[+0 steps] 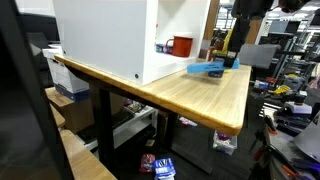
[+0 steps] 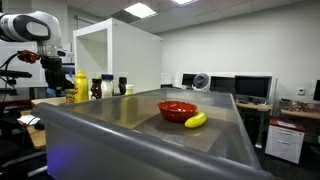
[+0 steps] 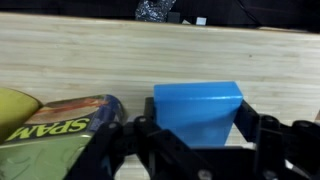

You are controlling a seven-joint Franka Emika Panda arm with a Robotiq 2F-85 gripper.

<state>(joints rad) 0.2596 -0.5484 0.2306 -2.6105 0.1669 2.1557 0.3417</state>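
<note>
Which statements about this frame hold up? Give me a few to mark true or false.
1. A blue box rests on the wooden table. True.
2. The Spam can sits on top of the blue box. False: in the wrist view it is on the table, close beside the box.
3. The pincer is shut on the Spam can. False: its jaws stand open, one on either side of the blue box.
4. In an exterior view, a banana lies right beside a red bowl. True.
</note>
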